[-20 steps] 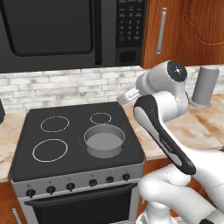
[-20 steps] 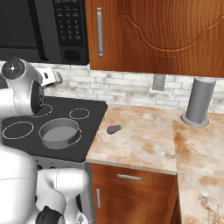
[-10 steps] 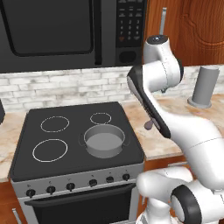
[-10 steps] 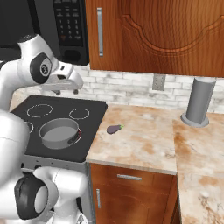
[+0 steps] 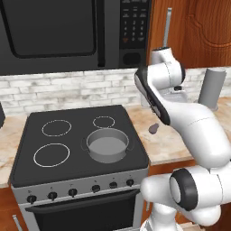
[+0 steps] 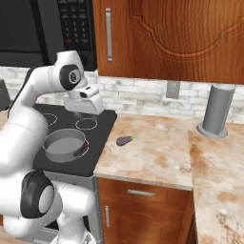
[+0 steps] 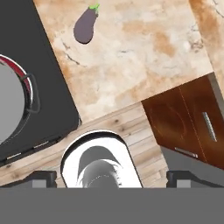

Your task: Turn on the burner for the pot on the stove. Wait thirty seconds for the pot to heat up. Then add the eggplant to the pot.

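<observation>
— Pot (image 5: 107,145) sits on the front right ring of the stove (image 5: 27,158), near me; a red glow shows at its rim in the hand view. Eggplant (image 6: 125,140) lies beyond it on the counter (image 6: 157,157), just beside the stove edge.

— Gripper?

— My gripper (image 6: 85,106) hangs high, jaws spread wide, empty. I judge the risk is the descent: the small rounded eggplant could roll aside if my fingers land off-centre.

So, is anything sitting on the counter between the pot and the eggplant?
No. In the right base view, only black stove glass and bare marble counter lie between the pot and the eggplant.
</observation>
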